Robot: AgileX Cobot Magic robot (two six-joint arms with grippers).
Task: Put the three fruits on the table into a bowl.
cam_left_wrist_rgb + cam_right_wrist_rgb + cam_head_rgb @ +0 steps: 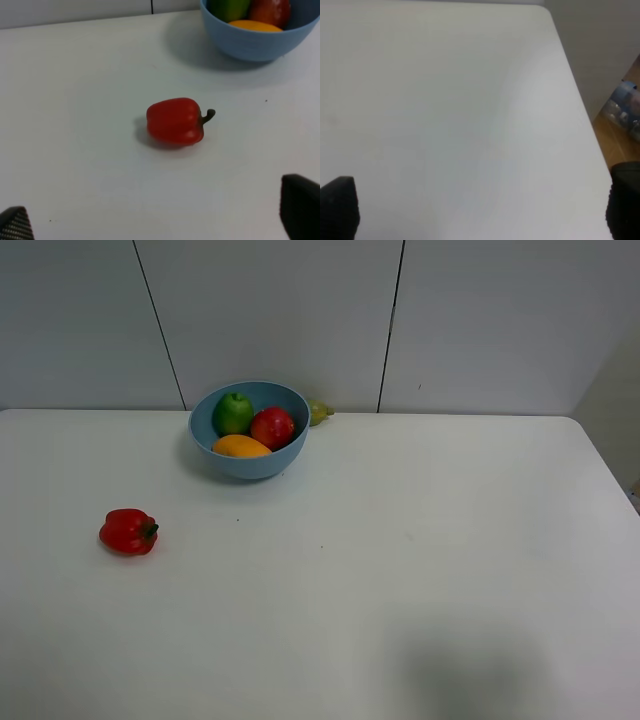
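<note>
Plain white bench (420, 570), grey wall panels behind. Mango (241, 447), pomegranate (273, 427) and green fruit (233, 413) all sit inside the blue bowl (250, 466), so I'd say the job's done. Left claw (160, 222) and right claw (480, 210) both released, holding nothing. Next: just leave the red pepper (128, 531) alone.

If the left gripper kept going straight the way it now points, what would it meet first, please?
Most likely the red pepper, which lies on the table almost centred ahead of the open left gripper. The blue bowl sits further on and off to one side.
</note>
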